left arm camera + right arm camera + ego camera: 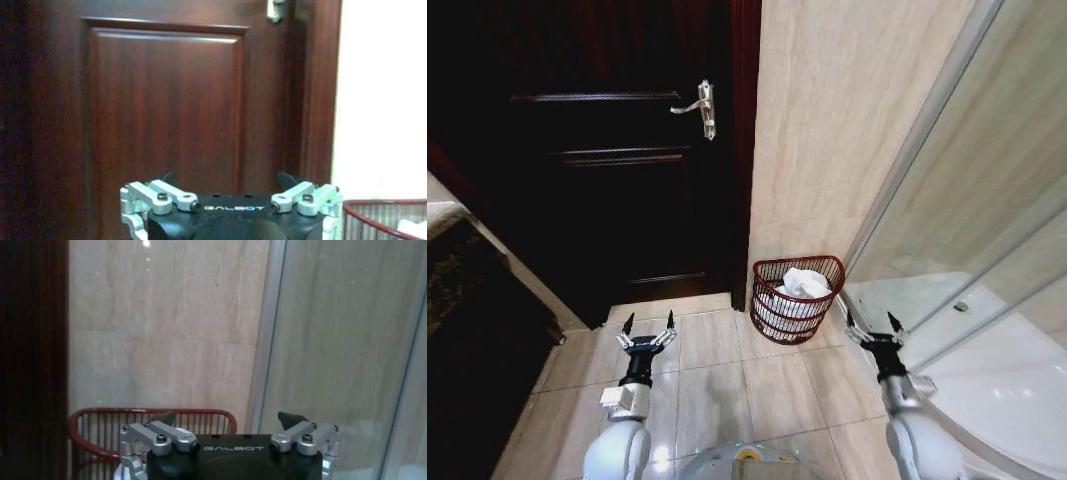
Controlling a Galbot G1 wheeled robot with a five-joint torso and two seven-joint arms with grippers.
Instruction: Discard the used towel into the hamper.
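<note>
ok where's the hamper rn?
Head view: the hamper stands on the floor against the beige wall, between the dark door and the shower glass, white cloth inside.

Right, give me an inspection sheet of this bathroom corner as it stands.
Surface: beige tiled floor, glossy.
Job's things: red hamper on the floor in the corner by the wall; white towel lies inside it.
Clutter: nothing seen.
Grippers: left end effector open and empty, low over the floor facing the door; right end effector open and empty, near the shower glass.
Cables: nothing seen.
Surroundings: dark wooden door, shut, with a metal handle; beige wall; glass shower screen.
</note>
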